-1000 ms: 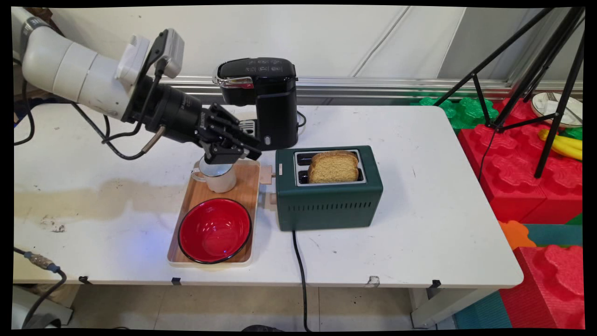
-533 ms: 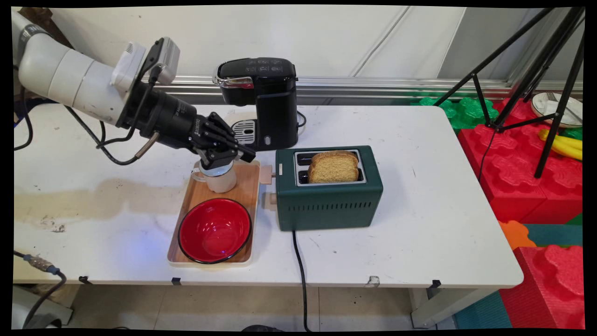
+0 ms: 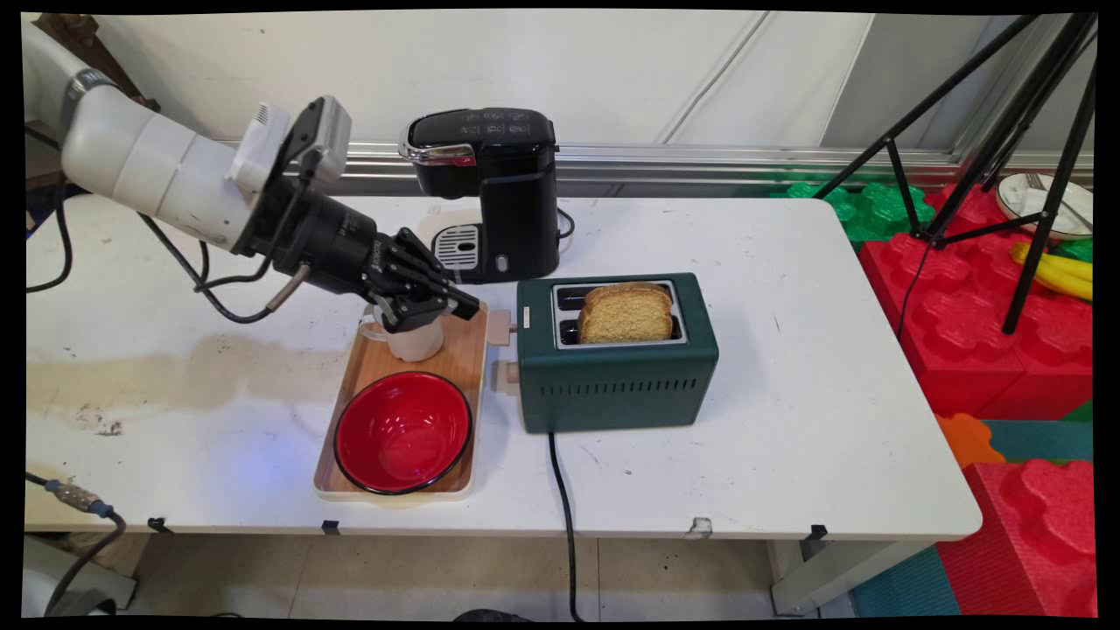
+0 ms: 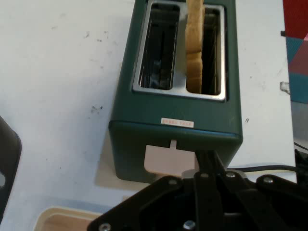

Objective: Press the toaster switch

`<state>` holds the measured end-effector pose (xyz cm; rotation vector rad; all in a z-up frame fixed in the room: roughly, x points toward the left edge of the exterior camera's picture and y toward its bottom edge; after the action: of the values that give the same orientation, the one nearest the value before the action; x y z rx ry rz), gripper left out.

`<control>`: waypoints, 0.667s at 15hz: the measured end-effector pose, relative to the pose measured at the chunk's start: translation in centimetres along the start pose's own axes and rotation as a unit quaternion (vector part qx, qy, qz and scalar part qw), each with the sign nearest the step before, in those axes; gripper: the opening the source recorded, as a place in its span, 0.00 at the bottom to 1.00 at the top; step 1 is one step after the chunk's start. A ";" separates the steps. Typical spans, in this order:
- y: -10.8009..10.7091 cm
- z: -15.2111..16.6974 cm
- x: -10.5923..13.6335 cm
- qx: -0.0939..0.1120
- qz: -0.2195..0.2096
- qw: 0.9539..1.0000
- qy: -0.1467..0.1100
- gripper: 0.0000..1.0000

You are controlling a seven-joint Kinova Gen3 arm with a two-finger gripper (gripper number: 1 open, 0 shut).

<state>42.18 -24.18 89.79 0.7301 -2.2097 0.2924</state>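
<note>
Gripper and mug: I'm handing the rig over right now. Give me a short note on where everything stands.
Gripper: low over the white mug, at its rim. It is shut.
Mug: upright at the far end of the wooden tray. The red bowl sits at the near end.
Green toaster: right of the tray, with a bread slice standing in one slot and the other slot empty.
Black coffee machine: behind the tray.

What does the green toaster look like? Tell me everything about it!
The dark green toaster is a boxy thing with two silver-rimmed slots on top. One slice of brown bread stands upright in the nearer slot. Vent slits run along its side, a pale lever sticks out one end, and a black cord trails off the white table.
</note>
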 end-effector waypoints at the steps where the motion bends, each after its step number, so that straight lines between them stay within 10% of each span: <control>1: -0.1 0.4 -0.1 0.001 0.000 1.000 -0.003 0.00; 10: -0.5 3.5 -0.5 0.008 -0.006 1.000 -0.008 0.00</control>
<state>40.67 -25.86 87.03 0.7570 -2.2191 0.3003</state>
